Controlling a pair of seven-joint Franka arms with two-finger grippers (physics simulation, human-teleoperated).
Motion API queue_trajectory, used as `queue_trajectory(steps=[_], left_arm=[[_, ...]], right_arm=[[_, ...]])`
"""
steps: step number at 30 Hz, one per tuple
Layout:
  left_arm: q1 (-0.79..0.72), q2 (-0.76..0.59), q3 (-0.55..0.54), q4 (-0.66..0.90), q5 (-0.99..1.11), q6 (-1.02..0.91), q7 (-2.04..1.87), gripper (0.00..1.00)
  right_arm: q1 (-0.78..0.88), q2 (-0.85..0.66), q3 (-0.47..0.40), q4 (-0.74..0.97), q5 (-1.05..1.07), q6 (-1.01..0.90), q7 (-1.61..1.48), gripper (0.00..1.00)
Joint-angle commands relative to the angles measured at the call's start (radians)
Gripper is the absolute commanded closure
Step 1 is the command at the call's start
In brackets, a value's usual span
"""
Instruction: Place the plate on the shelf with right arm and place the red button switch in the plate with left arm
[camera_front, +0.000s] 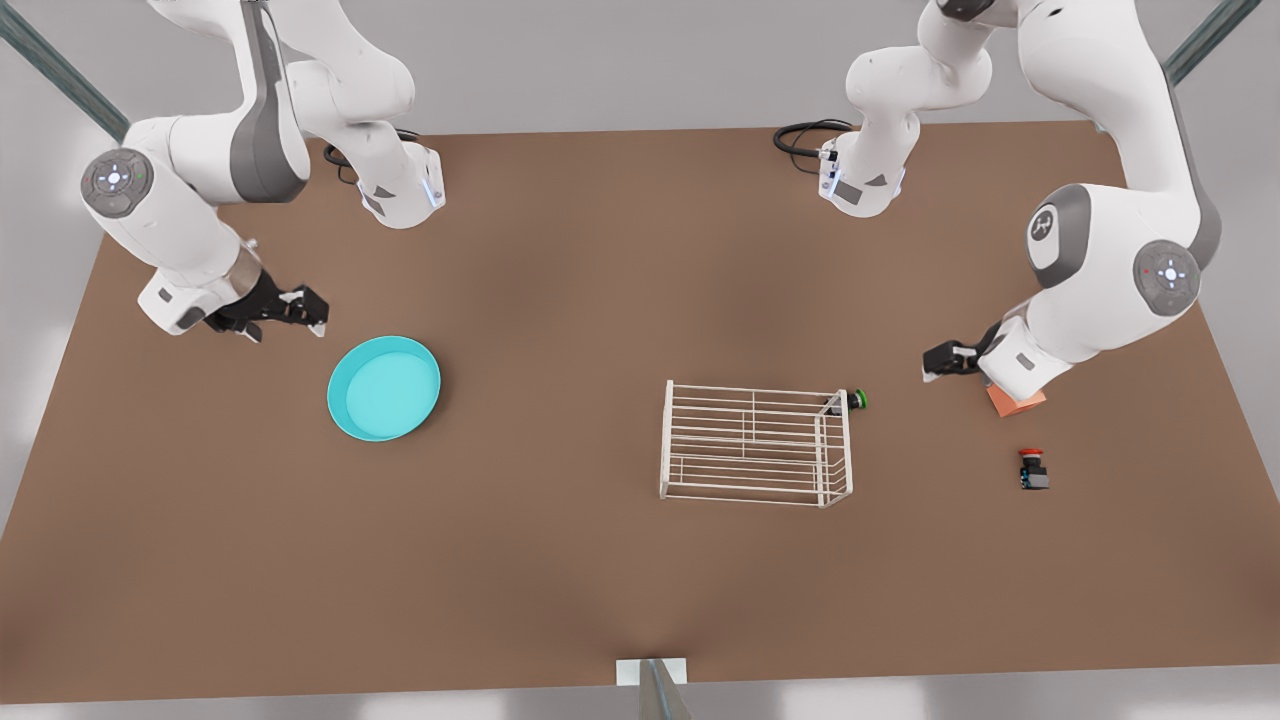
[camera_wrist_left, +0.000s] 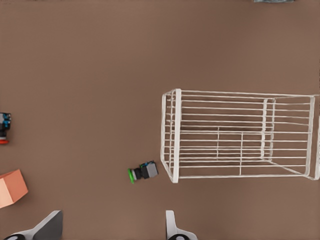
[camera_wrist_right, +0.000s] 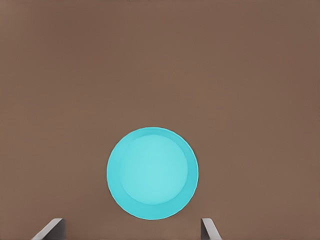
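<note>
The turquoise plate (camera_front: 383, 388) lies flat on the brown table (camera_front: 560, 280), toward the front view's left, well apart from the white wire shelf (camera_front: 755, 444), which stands near the middle. The right hand (camera_front: 290, 310) hovers just beside the plate's rim, on the side away from the shelf, its fingers (camera_wrist_right: 50, 230) spread wide and holding nothing; in the right wrist view the plate (camera_wrist_right: 152, 173) sits between them, farther out.

Over on the front view's right, the left hand (camera_front: 940, 360) hangs above the table near an orange cube (camera_front: 1015, 402), also released, with its fingers (camera_wrist_left: 47, 227) parted. The red button switch (camera_front: 1032, 469) rests on the table close to that cube, on the near side of it and apart from the shelf. A green-capped switch (camera_front: 855, 400) lies on its side just beside one corner of the shelf; the left wrist view shows it (camera_wrist_left: 142, 172) close against the shelf (camera_wrist_left: 235, 135) frame, with the cube (camera_wrist_left: 11, 187) and the red button switch (camera_wrist_left: 4, 127) off toward the frame's edge.
</note>
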Motion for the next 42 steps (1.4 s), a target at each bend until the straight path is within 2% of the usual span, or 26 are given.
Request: queue_trajectory(steps=[1, 2, 7, 11, 14, 17, 23, 25, 28, 31, 36, 41, 42], left_arm=[[0.001, 0.002, -0.002, 0.006, -0.001, 0.067, 0.012, 0.0], [-0.002, 0.009, -0.002, 0.027, -0.002, 0.067, 0.012, 0.0], [0.0, 0.018, -0.002, -0.007, 0.041, 0.029, -0.002, 0.0], [0.004, 0.009, 0.003, -0.02, 0.042, 0.028, -0.004, 0.0], [0.007, 0.006, 0.004, -0.016, 0.044, 0.014, -0.002, 0.0], [0.009, -0.037, 0.026, -0.016, 0.033, -0.101, 0.004, 0.0], [-0.006, -0.064, 0.01, 0.01, 0.079, -0.124, 0.007, 0.0], [-0.011, -0.063, -0.028, 0.024, 0.091, -0.127, 0.007, 0.0], [-0.006, -0.057, -0.022, 0.019, 0.095, -0.149, 0.007, 0.0], [-0.002, 0.026, -0.022, 0.032, 0.093, -0.091, 0.013, 0.0], [0.03, 0.02, -0.013, 0.023, 0.093, -0.101, 0.013, 0.0], [0.044, 0.025, -0.01, 0.029, 0.093, -0.077, 0.013, 0.0], [0.046, 0.026, -0.008, 0.027, 0.094, -0.074, 0.013, 0.0]], right_arm=[[0.0, 0.009, -0.003, 0.0, 0.002, 0.043, 0.009, 0.0], [-0.001, 0.031, -0.006, 0.001, 0.005, 0.049, -0.005, 0.0], [-0.007, 0.169, -0.166, 0.02, 0.172, 0.116, -0.321, 0.0], [-0.076, 0.314, -0.166, 0.037, 0.26, 0.211, -0.48, 0.0], [-0.073, 0.302, -0.16, -0.048, 0.284, 0.213, -0.532, 0.0], [-0.073, 0.304, -0.157, -0.127, 0.284, 0.253, -0.713, 0.0], [-0.115, 0.359, -0.16, -0.147, 0.274, 0.256, -0.908, 0.0], [-0.139, 0.388, -0.16, -0.147, 0.275, 0.297, -0.91, 0.0], [-0.139, 0.436, -0.161, -0.149, 0.277, 0.322, -0.925, 0.0], [-0.139, 0.48, -0.161, -0.147, 0.315, 0.348, -0.931, 0.0], [-0.131, 0.532, -0.15, -0.149, 0.36, 0.452, -0.933, 0.0], [-0.133, 0.58, -0.138, -0.147, 0.409, 0.491, -0.934, 0.04], [-0.133, 0.586, -0.134, -0.147, 0.415, 0.491, -0.934, 0.07]])
